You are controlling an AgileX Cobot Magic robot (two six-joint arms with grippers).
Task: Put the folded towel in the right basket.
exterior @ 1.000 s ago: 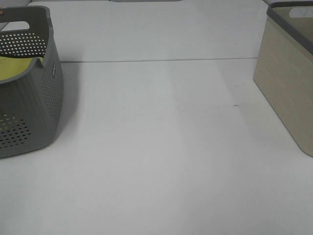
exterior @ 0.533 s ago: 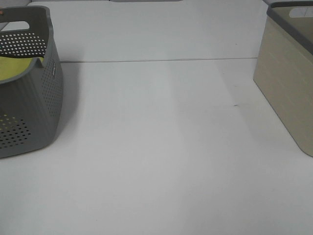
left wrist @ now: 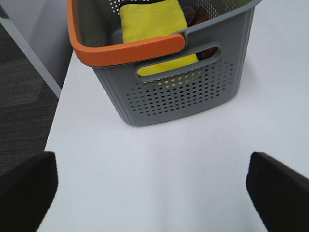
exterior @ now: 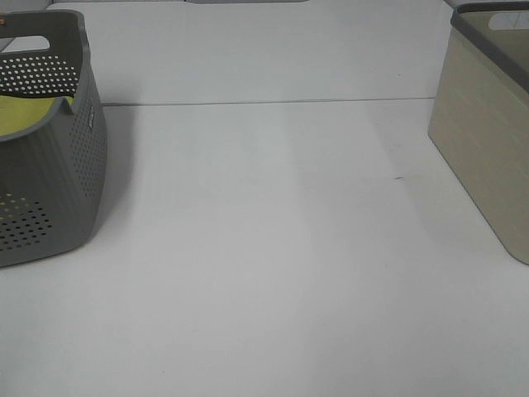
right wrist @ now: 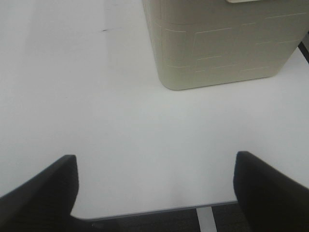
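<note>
A yellow folded towel [left wrist: 153,25] lies inside the grey perforated basket [left wrist: 193,96] with an orange rim; the towel also shows in the exterior view [exterior: 29,116] inside that basket [exterior: 58,190] at the far left. The beige right basket [exterior: 488,141] stands at the far right and shows in the right wrist view [right wrist: 217,43]. My left gripper [left wrist: 154,193] is open and empty, hovering over the table short of the grey basket. My right gripper [right wrist: 154,193] is open and empty, short of the beige basket. Neither gripper shows in the exterior view.
The white table [exterior: 273,248] spans between the two baskets, with a seam line [exterior: 273,102] across the back. The table's edge and dark floor [left wrist: 21,96] show beside the grey basket. A darker cloth [left wrist: 198,17] lies next to the towel in the basket.
</note>
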